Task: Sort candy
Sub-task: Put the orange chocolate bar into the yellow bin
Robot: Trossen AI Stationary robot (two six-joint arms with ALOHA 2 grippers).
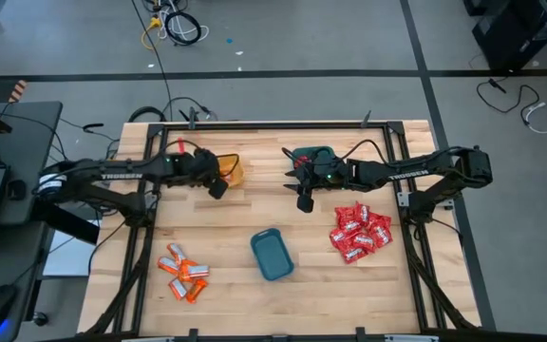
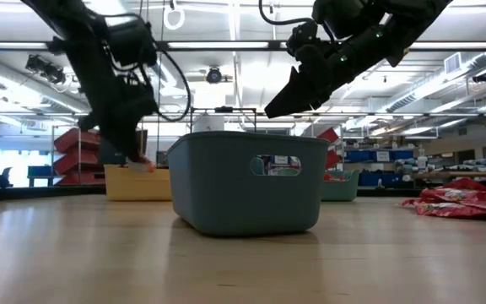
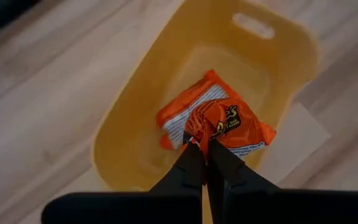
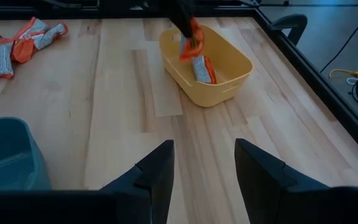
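My left gripper [image 3: 204, 146] is shut on an orange-and-white candy packet [image 3: 229, 124] and hangs over the yellow bin [image 3: 135, 118]. Another orange-and-white packet [image 3: 182, 112] lies on that bin's floor. More orange packets [image 1: 183, 271] lie in a loose heap at the table's near left. A pile of red candy [image 1: 359, 233] lies at the right. My right gripper [image 4: 204, 165] stands open above bare wood near the table's middle, touching nothing. My left gripper pinches one crumpled end of the orange packet [image 3: 199, 132] between its two fingers. The fingers slant down from above. The packet is lifted clear and hangs beyond the fingertips, over the inside of the yellow bin [image 4: 207, 62].
A teal bin [image 1: 272, 255] stands at the near middle of the table. A second teal bin [image 1: 313, 157] stands at the far side, behind my right arm. Black frame rails [image 1: 416, 237] edge the table. Bare wood lies between the bins.
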